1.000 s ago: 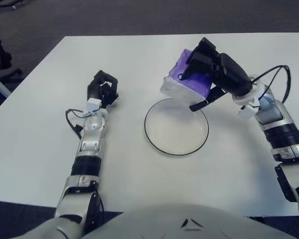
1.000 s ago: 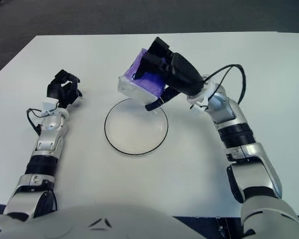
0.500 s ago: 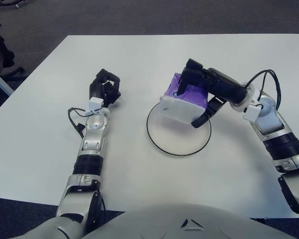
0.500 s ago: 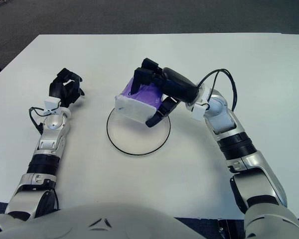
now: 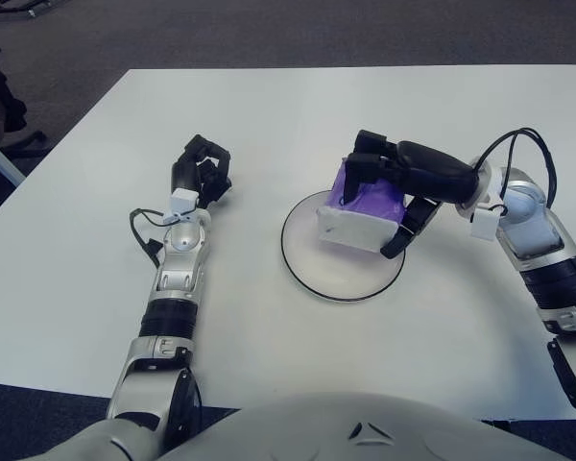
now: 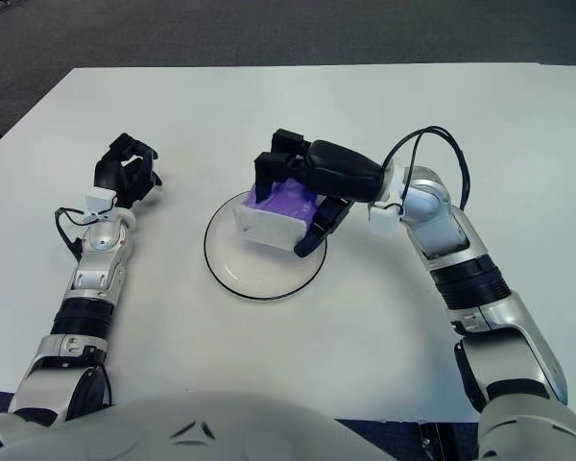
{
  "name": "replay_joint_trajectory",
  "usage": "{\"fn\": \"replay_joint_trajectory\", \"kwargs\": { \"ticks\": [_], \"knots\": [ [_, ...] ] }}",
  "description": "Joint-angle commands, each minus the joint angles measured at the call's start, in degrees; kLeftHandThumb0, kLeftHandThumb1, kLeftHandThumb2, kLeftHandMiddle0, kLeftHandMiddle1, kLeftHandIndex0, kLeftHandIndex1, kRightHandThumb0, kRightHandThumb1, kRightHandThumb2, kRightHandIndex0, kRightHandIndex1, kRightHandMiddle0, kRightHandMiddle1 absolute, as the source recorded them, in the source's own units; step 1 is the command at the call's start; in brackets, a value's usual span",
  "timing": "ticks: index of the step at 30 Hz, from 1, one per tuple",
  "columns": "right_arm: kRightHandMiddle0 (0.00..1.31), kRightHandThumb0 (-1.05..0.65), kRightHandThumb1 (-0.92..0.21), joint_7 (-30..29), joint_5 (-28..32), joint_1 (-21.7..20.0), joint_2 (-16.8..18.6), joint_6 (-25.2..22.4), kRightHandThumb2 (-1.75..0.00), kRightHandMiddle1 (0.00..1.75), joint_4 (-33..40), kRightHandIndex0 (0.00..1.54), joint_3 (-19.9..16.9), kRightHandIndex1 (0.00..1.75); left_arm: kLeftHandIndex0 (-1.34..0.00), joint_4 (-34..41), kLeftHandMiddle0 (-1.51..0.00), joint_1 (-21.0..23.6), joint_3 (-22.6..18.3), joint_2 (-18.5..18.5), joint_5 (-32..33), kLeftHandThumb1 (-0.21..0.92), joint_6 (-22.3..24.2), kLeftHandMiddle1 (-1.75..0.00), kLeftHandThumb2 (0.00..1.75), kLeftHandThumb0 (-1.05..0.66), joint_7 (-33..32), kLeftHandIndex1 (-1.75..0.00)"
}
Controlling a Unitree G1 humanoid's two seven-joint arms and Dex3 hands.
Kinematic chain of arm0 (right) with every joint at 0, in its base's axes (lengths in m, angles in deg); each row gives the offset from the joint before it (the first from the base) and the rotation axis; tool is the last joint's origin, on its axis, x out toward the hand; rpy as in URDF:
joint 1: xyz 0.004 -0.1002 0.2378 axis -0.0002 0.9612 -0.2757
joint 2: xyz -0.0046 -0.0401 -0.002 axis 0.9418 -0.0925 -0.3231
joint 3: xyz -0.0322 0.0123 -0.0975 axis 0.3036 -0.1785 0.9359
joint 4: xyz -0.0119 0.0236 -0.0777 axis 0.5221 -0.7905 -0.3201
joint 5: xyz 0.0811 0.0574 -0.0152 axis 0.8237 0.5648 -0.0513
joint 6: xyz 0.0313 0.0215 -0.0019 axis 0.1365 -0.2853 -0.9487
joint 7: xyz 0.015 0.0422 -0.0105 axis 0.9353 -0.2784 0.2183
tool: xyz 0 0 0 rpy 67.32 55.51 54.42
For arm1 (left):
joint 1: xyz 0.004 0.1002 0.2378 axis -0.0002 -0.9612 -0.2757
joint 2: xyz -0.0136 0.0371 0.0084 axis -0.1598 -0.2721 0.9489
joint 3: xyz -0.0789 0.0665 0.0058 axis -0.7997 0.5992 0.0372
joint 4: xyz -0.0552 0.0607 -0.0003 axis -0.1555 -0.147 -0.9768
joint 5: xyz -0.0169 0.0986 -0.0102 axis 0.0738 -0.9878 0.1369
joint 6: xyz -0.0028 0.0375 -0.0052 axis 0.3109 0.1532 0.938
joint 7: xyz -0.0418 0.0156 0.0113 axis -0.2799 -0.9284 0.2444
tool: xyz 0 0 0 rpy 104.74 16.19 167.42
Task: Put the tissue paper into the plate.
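Right hand (image 5: 403, 187), fingers closed around the tissue paper pack (image 5: 363, 213), holds it over the plate (image 5: 307, 274) (frame centre). Left hand (image 5: 200, 171), fingers curled and holding nothing, is held just above the white surface (image 5: 269, 106) at centre left.

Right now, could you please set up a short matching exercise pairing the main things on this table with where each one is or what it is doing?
Column one:
1. tissue pack
2. plate
3. right hand
4. left hand

Column two:
A. parked over the table's left side, holding nothing
B. clear, dark-rimmed, at the table's middle
C. purple and white, over the plate
D. gripping the tissue pack

Pairs: 1-C, 2-B, 3-D, 4-A
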Motion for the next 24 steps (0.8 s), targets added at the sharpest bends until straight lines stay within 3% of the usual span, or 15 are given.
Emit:
{"fn": "replay_joint_trajectory", "kwargs": {
  "ticks": [1, 3, 6, 9, 10, 11, 12, 13, 15, 16, 19, 24],
  "knots": [
    [0.42, -0.35, -0.92, -0.3, -3.1, -1.7, -0.1, 1.6, -0.31, 1.52, 0.8, 0.49, -1.6, 1.72, -0.63, -5.2, -0.86, -7.6, 0.5, 2.3, -0.2, 0.92, -0.7, -1.75, 0.49, -0.36, -0.1, -1.70],
    [0.39, -0.15, -0.92, -0.4, -4.3, -1.7, 0.0, 1.4, -0.30, 1.40, 1.0, 0.47, -1.8, 1.62, -0.63, -5.3, -0.87, -7.6, 0.5, 2.3, -0.2, 0.92, -0.8, -1.75, 0.49, -0.36, 0.0, -1.70],
    [0.36, -0.07, -0.92, -0.3, -6.0, -1.7, 0.2, 0.2, -0.30, 1.38, 1.8, 0.47, -1.9, 1.55, -0.63, -5.3, -0.87, -7.6, 0.5, 2.3, -0.1, 0.92, -0.9, -1.75, 0.49, -0.36, 0.0, -1.70],
    [0.31, -0.02, -0.92, 0.5, -6.0, -1.8, 0.1, -0.1, -0.36, 1.55, 1.9, 0.36, -1.6, 1.47, -0.64, -5.3, -0.87, -7.6, 0.5, 2.3, -0.1, 0.92, -1.0, -1.75, 0.49, -0.36, 0.1, -1.70],
    [0.30, -0.09, -0.92, 0.6, -5.8, -1.7, 0.1, -0.2, -0.38, 1.58, 2.0, 0.33, -1.6, 1.31, -0.64, -5.3, -0.87, -7.6, 0.5, 2.3, -0.1, 0.92, -1.0, -1.75, 0.49, -0.36, 0.0, -1.70],
    [0.29, -0.18, -0.92, 1.0, -5.0, -1.6, 0.1, -0.4, -0.40, 1.61, 1.9, 0.34, -1.4, 0.97, -0.64, -5.3, -0.87, -7.6, 0.5, 2.3, -0.2, 0.92, -1.0, -1.75, 0.49, -0.36, 0.0, -1.70],
    [0.23, -0.25, -0.92, 1.3, -4.4, -1.5, 0.1, -0.6, -0.37, 1.24, 1.9, 0.33, -1.4, 0.68, -0.64, -5.3, -0.87, -7.6, 0.5, 2.3, -0.2, 0.92, -1.0, -1.75, 0.49, -0.36, 0.0, -1.70],
    [0.23, -0.27, -0.92, 1.7, -3.0, -1.3, 0.3, -0.4, -0.35, 1.07, 1.4, 0.34, -1.2, 0.55, -0.64, -5.3, -0.87, -7.6, 0.6, 2.3, -0.2, 0.92, -1.0, -1.75, 0.49, -0.36, 0.0, -1.70],
    [0.23, -0.32, -0.92, 2.4, -0.9, -1.2, 0.8, 0.2, -0.31, 0.54, 0.2, 0.31, -0.8, 0.23, -0.64, -5.4, -0.87, -7.5, 0.6, 2.3, -0.2, 0.92, -1.0, -1.75, 0.49, -0.37, 0.0, -1.70],
    [0.22, -0.33, -0.92, 2.7, -0.2, -1.2, 1.0, 0.6, -0.30, 0.40, -0.3, 0.29, -0.7, 0.14, -0.64, -5.4, -0.87, -7.5, 0.6, 2.3, -0.2, 0.92, -1.0, -1.75, 0.49, -0.37, 0.0, -1.70],
    [0.19, -0.33, -0.92, 3.4, 1.1, -1.6, 1.4, 2.2, -0.28, 0.21, -2.0, 0.25, -0.5, 0.05, -0.63, -5.5, -0.87, -7.5, 0.6, 2.3, -0.2, 0.92, -1.0, -1.75, 0.49, -0.37, 0.0, -1.70],
    [0.20, -0.32, -0.92, 4.0, 1.3, -1.9, 1.5, 3.7, -0.25, 0.13, -3.1, 0.18, -0.8, 0.01, -0.63, -5.6, -0.88, -7.5, 0.7, 2.4, -0.3, 0.92, -1.0, -1.75, 0.49, -0.37, -0.1, -1.70]
  ]
}}
